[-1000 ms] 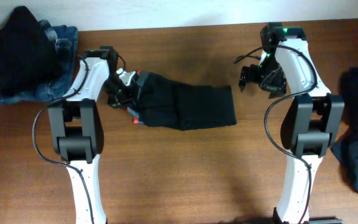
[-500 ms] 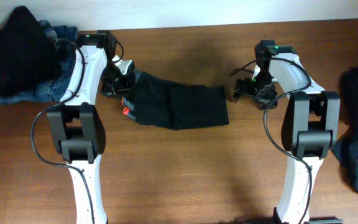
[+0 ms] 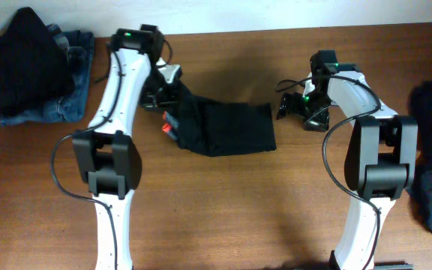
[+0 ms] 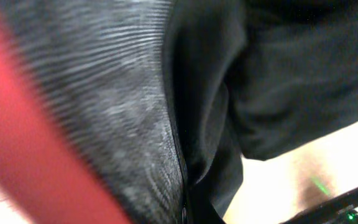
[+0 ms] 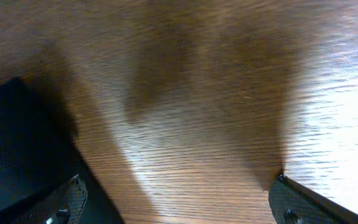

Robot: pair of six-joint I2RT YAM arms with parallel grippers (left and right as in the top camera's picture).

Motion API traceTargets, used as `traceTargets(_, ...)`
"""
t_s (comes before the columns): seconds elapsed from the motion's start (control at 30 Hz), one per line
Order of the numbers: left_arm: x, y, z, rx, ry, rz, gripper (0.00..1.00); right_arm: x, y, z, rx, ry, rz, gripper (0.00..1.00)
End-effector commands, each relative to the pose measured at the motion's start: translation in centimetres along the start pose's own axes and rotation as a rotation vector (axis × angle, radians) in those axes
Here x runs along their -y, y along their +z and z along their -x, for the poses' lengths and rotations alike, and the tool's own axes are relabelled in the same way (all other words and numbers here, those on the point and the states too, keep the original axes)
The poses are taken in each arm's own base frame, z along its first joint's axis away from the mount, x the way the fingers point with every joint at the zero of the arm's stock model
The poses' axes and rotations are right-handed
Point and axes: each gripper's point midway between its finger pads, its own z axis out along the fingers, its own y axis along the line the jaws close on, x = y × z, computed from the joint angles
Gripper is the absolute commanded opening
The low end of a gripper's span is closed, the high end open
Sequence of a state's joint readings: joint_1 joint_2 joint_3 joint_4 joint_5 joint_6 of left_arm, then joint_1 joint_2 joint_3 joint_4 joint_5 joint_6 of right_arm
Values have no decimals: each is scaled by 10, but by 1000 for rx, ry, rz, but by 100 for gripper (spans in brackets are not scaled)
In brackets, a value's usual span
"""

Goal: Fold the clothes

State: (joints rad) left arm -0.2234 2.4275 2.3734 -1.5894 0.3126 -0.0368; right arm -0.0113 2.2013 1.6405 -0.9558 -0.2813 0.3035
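Left gripper (image 3: pixel 163 96) clamped on the black garment (image 3: pixel 227 129), right gripper (image 3: pixel 286 106) spread wide open

The garment lies folded in the middle of the table (image 3: pixel 223 217), with its red trim (image 3: pixel 168 125) at the pinched left end. The left wrist view is just blurry fabric, so I can't tell the exact grip spot. The right gripper is just beside the garment's right edge, holding nothing. Jeans (image 3: pixel 77 49) sit under a dark garment (image 3: pixel 21 60) far left.

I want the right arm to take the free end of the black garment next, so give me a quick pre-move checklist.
Grip: left tool shut on the black garment near its red trim: ok.
Free arm: right tool open and empty: ok.
Position: right tool over the garment's free edge: not ok, it is beside it.
Garment flat: not ok, bunched near left tool.
Layers at free edge: cannot tell.
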Motion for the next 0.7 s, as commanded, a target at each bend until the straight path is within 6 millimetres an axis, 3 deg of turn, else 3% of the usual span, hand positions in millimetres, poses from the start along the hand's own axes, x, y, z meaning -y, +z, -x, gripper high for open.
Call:
traceTargets(0.0,22,-3,1,19,25,1,1,-8,59,-44,-174,-12,42,99)
traceTargets(0.33,76,12,-10,1,149,16,1,-7,60,-42,-162,21,32,99)
traceTargets(0.5,87,8,-8,46,168,133,1,-6,60,-41,-161,22,31,99)
traceTargets(0.67,113,4,-5,105,241,161,1,-6,60,-41,-162,22,32,99)
